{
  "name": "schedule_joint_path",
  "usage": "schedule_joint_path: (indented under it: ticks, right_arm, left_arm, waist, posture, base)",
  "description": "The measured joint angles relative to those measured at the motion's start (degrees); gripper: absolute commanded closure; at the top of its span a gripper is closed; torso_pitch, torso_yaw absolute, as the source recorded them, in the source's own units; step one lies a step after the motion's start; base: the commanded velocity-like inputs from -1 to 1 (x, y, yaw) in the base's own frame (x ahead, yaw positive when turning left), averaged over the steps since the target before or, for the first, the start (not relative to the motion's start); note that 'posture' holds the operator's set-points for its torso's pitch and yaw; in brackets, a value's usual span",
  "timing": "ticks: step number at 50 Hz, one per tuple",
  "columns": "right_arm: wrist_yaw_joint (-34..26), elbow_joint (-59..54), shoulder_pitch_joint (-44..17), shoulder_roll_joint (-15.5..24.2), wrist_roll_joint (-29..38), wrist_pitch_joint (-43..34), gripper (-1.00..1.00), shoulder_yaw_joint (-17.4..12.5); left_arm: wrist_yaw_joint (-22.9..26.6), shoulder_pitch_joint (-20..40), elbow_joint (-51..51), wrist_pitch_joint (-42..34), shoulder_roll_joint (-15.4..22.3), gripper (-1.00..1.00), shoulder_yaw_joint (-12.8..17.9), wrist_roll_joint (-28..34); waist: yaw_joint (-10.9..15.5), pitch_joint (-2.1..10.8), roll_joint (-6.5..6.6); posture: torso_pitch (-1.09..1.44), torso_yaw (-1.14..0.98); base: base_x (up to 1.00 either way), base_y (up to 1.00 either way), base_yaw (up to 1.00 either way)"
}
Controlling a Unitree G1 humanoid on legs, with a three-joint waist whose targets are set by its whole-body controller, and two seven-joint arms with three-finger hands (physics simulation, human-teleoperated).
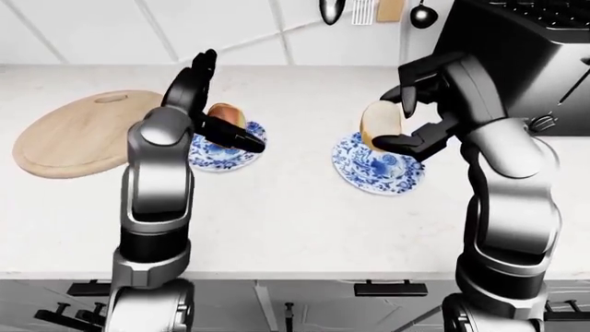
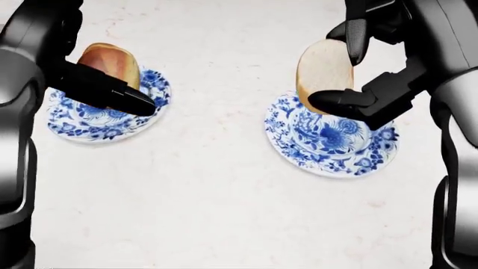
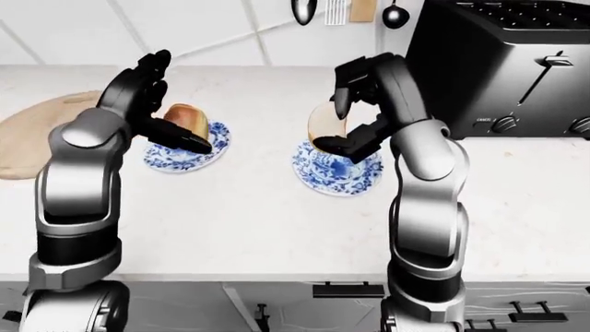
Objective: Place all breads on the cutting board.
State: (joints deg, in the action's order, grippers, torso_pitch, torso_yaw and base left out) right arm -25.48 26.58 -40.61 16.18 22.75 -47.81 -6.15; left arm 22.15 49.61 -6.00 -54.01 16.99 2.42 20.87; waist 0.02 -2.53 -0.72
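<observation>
Your right hand [image 2: 345,73] is gripping a bread slice [image 2: 323,72], one finger pressing over its top edge and another clamping under its lower edge. The slice is standing upright, just above the right plate [image 2: 332,141] in the head view; whether its bottom is touching the plate is not clear.

Your left hand [image 1: 207,104] is sitting at the bun [image 2: 110,63] on the left plate [image 2: 105,120]. One dark finger [image 2: 112,92] is lying across the bun's lower side and over the plate, while the other fingers are sticking up, spread, above the bun in the left-eye view. They are not wrapping around the bun, so that hand is reading as loose. The bun is resting on the top part of its plate.

The board [image 1: 78,131] is lying on the counter [image 1: 295,221] at the left edge of the left-eye view, just beside the left plate and partly hidden by your left arm. No bread is showing on it.

You are also seeing a black toaster [image 3: 503,66] at the right of the right-eye view, beyond your right arm, and utensils [image 1: 369,10] hanging on the wall at the top.
</observation>
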Motion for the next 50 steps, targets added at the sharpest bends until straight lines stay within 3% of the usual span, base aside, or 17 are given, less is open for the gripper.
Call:
schedule_joint_path:
  ticks: [14,34,41,50]
  right_arm:
    - [0.38,-0.45,0.51,-0.16,0.01,0.55,1.0,0.03]
    - [1.42,-1.4,1.19,-0.06,-0.99,1.51,1.0,-0.24]
    - [1.75,-1.91,2.14,-0.28,-1.25,2.3,1.0,-0.47]
    - [2.35,-2.3,3.24,-0.5,-1.64,3.44,1.0,-0.64]
  left_arm:
    - [2.75,0.76,8.57,6.48,-1.07,-1.0,1.24,7.89]
    - [-1.51,3.63,20.87,11.38,-1.49,-1.0,1.66,5.07]
    - [-2.53,3.64,23.29,13.2,-1.42,-0.47,1.63,5.08]
    - [-4.17,3.86,25.34,15.78,-1.09,-0.08,1.77,6.12]
  waist:
    - [0.09,0.31,-0.15]
    - [0.04,0.48,-0.19]
    - [0.05,0.64,-0.16]
    - [0.12,0.93,-0.05]
  posture:
    - [0.0,0.0]
    - [0.0,0.0]
    - [0.0,0.0]
    - [0.0,0.0]
  base:
    - [0.0,0.0,0.0]
    - [0.0,0.0,0.0]
    - [0.0,0.0,0.0]
    - [0.0,0.0,0.0]
